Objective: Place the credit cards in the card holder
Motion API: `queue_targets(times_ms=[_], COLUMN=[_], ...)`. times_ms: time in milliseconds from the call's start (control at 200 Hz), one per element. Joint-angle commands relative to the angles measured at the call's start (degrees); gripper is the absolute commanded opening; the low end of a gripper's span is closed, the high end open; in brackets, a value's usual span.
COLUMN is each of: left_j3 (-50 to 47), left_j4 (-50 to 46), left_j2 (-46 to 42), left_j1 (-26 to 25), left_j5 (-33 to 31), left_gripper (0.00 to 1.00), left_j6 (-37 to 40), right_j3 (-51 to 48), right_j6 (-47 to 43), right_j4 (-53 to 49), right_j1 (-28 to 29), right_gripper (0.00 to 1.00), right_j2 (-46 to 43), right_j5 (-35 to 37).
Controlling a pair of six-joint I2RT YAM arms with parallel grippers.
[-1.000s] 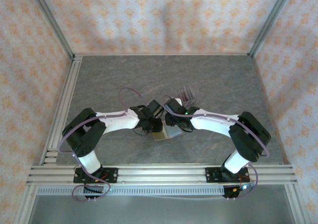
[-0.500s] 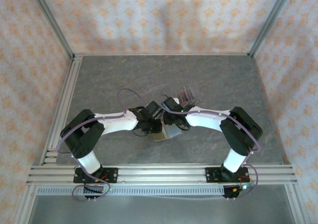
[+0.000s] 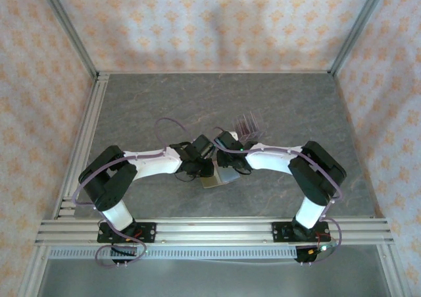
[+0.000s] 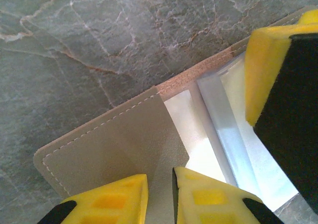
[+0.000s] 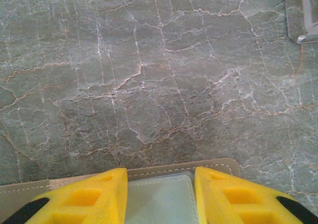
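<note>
**Asker:** Where is the small, flat olive-tan folding wallet (image 4: 109,149) lying?

**Describer:** It is lying open on the grey marbled surface (image 5: 149,85), near the middle, where the two white arms are meeting. Its pale grey lining is facing up.

**Asker:** What is the left claw (image 4: 160,179) doing?

**Describer:** Its two yellow pads are sitting almost together. They are standing over a tan flap of the olive-tan folding wallet, beside the stitched edge.

**Asker:** And the right claw (image 5: 160,179)?

**Describer:** Its pads are standing spread apart over one edge of the wallet, with the grey lining showing in the gap. Whether they are touching the lining cannot be told. In the left wrist view, one of its yellow-and-black fingers (image 4: 278,60) is reaching in from the right, over the lining.

**Asker:** Where are the thin dark maroon cards (image 3: 245,120)?

**Describer:** They are standing on edge in a clear plastic slotted stand (image 3: 255,132). The stand is sitting just behind the right claw, apart from the wallet.
</note>
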Motion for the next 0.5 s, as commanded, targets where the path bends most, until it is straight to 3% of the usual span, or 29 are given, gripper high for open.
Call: queue_targets(times_ms=[0, 495], left_j3=[-0.3, 0.9], left_j4=[-0.2, 0.2], left_j2=[-0.3, 1.1], left_j1=[-0.5, -0.5], left_j5=[-1.8, -1.0], left_gripper=[0.22, 0.22], left_j6=[-0.5, -0.5], right_j3=[-1.8, -2.1], right_j6=[0.9, 0.2], right_j4=[-2.4, -3.9], right_j1=[3.4, 4.4], right_gripper=[0.36, 0.09], right_j2=[1.0, -3.7], right_j5=[0.5, 1.3])
